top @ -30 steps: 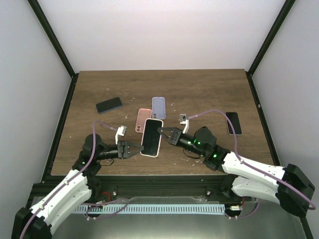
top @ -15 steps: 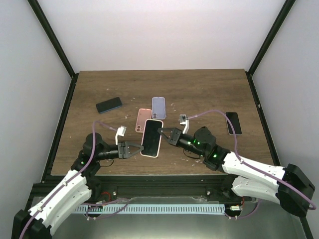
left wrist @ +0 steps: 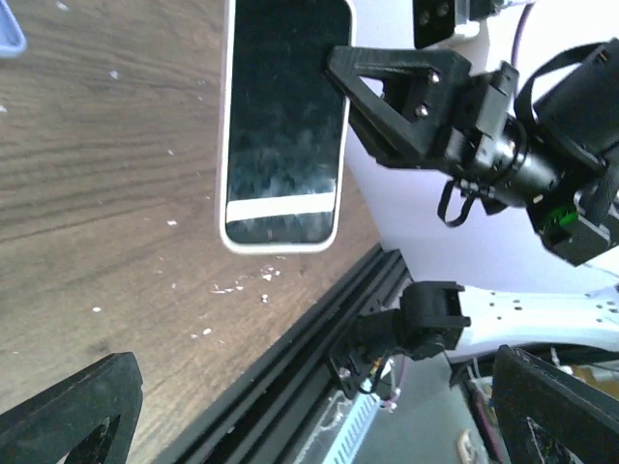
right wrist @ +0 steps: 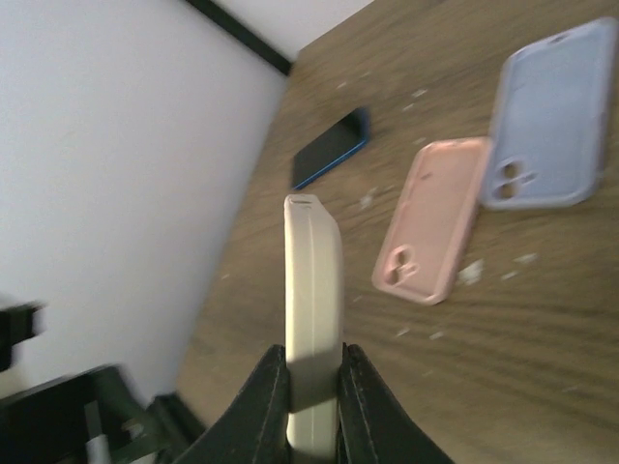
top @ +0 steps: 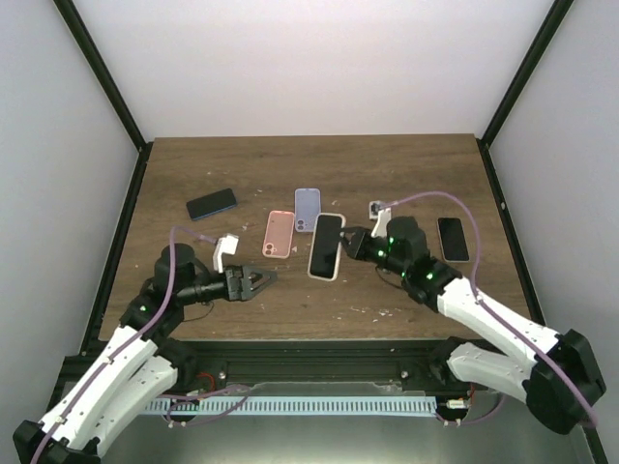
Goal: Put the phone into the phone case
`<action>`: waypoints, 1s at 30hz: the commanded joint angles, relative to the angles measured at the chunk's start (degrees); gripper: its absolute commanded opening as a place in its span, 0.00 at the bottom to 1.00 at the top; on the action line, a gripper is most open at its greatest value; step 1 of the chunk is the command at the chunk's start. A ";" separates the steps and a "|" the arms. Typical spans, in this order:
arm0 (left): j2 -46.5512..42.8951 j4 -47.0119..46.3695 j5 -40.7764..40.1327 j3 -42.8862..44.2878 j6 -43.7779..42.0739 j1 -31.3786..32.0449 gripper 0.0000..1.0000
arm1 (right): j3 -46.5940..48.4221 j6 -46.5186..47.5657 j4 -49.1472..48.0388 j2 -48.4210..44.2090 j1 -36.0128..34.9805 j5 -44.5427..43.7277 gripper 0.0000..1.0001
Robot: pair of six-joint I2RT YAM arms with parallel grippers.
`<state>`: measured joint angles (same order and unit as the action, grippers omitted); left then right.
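The right claw (top: 346, 244) is pinched tight on the right side of the phone (top: 326, 246). The phone has a whitish case (right wrist: 312, 290) around it and its dark screen faces up near the middle of the table (top: 406, 174), just right of the pink case (top: 279, 233) and just nearer than the lilac case (top: 308, 209). The left claw (top: 265, 281) is spread wide with nothing in it, near and left of that phone, while a blue phone (top: 212, 204) lies far left and a black phone (top: 452, 239) lies at the right.
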<state>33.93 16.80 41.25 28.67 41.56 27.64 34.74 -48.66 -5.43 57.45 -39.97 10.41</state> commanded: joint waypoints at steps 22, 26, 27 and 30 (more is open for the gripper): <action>-0.40 19.45 -9.82 11.48 -17.48 -0.04 1.00 | 24.64 23.73 6.17 44.54 30.26 27.33 0.06; 0.45 20.32 -9.55 11.86 -18.30 -0.06 1.00 | 25.05 24.15 6.61 46.87 30.59 25.37 0.07; 0.63 20.37 -9.50 11.93 -18.35 -0.07 1.00 | 25.15 24.28 6.75 47.25 30.69 25.03 0.08; 0.78 20.62 -10.04 11.94 -18.45 -0.11 1.00 | 25.58 24.56 8.01 47.83 30.91 23.64 0.11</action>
<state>34.63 36.49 32.10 40.69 24.38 27.64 57.89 -26.44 1.69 104.47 -9.50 35.44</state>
